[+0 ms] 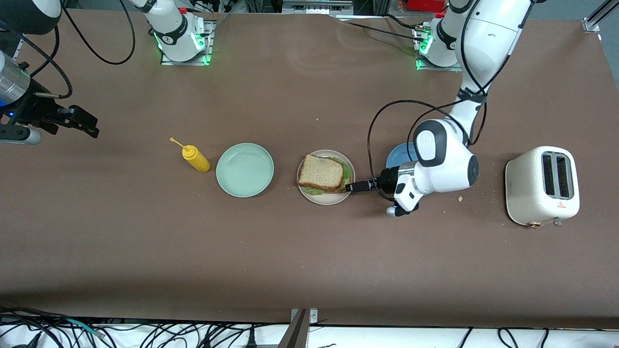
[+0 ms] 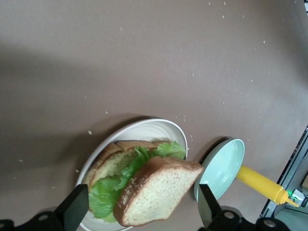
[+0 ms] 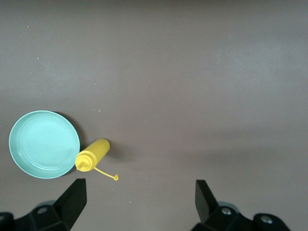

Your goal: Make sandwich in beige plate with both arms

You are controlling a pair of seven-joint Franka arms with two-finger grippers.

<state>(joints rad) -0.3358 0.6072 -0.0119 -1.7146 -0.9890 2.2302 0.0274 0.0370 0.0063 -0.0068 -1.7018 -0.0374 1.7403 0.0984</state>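
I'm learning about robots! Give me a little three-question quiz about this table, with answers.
1. True or false: the sandwich lies on the beige plate.
2. Which stands nearest the mint green plate? A toaster, B mustard bottle, C blue plate.
3. Fill in: the left gripper beside the sandwich has its jaws ____.

Key: 1 true; 2 B; 3 open. The right gripper waits open at the right arm's end.
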